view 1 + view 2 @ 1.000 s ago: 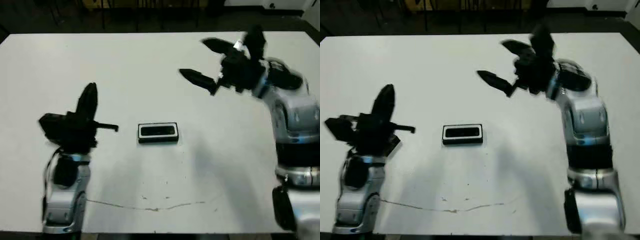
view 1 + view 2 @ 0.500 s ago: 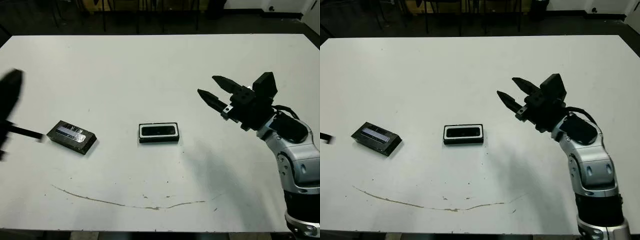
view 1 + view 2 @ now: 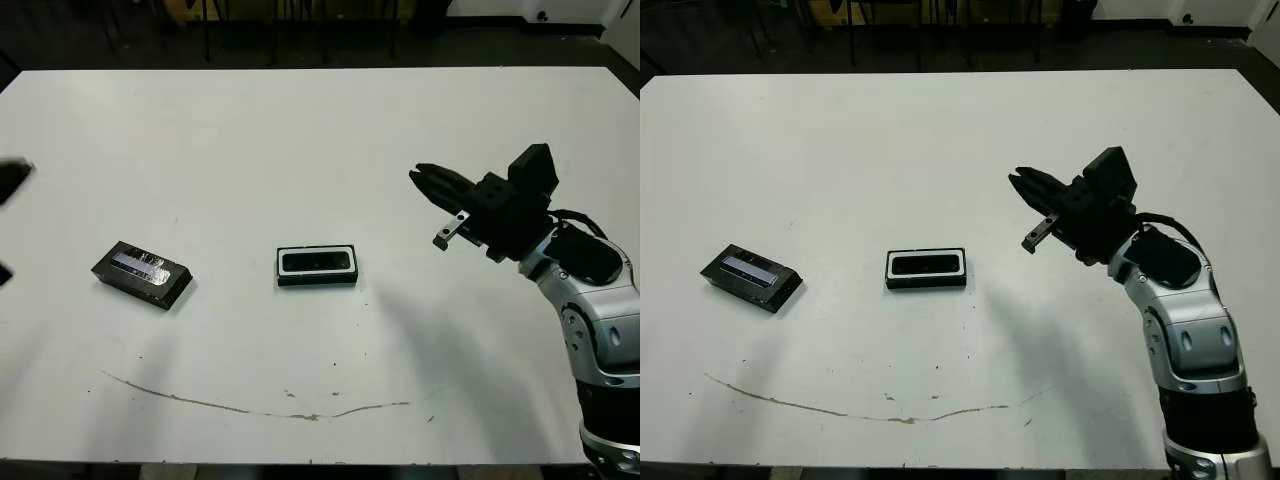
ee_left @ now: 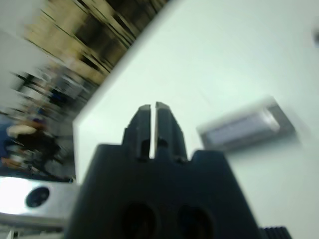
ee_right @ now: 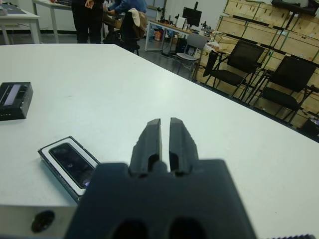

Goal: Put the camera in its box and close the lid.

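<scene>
White table [image 3: 300,130]: box [image 3: 317,266] at centre, camera [image 3: 318,263] lying inside it.
Lid [image 3: 141,274] well to its left, apart. Right gripper [image 3: 428,180] hovers right of box, fingers together; left gripper [image 4: 152,110] fingers together too.

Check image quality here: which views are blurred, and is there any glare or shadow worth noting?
Left wrist view: heavily motion-blurred; the flat black lid with the greyish window smears into a streak, background unreadable. Right wrist view: sharp; the white-lined black box is crisp. Left eye view: sharp centre, a blurred dark shape at the left edge; a soft shadow falls on the white table below the right gripper.
</scene>
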You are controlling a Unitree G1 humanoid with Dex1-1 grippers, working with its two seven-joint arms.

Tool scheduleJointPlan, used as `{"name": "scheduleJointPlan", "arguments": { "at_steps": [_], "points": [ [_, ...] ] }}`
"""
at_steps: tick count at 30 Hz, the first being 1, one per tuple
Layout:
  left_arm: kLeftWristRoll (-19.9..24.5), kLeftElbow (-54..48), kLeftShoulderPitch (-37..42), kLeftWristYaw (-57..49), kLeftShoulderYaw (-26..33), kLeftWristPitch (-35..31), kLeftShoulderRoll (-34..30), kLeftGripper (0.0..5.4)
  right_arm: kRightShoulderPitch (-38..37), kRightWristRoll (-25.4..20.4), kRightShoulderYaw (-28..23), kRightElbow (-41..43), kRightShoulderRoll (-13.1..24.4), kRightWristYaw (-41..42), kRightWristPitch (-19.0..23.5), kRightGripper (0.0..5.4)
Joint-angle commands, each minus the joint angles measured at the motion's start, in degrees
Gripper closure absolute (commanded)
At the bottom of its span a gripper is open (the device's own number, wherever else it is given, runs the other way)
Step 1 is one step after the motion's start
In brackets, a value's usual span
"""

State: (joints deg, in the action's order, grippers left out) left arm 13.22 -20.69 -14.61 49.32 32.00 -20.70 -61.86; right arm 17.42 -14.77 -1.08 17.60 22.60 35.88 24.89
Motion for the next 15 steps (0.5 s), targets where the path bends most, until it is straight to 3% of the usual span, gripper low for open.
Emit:
{"name": "scheduleJointPlan", "arguments": {
  "at_steps": [1,7,12,15],
  "points": [
    [-1.3,-1.2,-3.0,6.9,-0.8,-3.5,-5.4,5.40,-0.6,-0.7,-0.3,-0.5,1.3,0.2,0.2,5.39],
    [-7.4,-4.4,-6.8,16.2,-3.3,-10.9,-15.0,5.40,-0.9,-1.9,-1.1,-0.7,2.1,-0.1,0.8,5.39],
    [-11.4,-3.3,-8.0,19.0,-8.1,-10.0,-17.1,5.40,-1.1,-2.0,-1.4,-1.1,2.7,0.2,-0.4,5.39],
    [-12.9,-2.5,-7.9,19.9,-10.5,-8.7,-17.2,5.40,-0.9,-2.1,-1.4,-0.7,3.0,-0.2,0.9,5.39]
  ]
}}
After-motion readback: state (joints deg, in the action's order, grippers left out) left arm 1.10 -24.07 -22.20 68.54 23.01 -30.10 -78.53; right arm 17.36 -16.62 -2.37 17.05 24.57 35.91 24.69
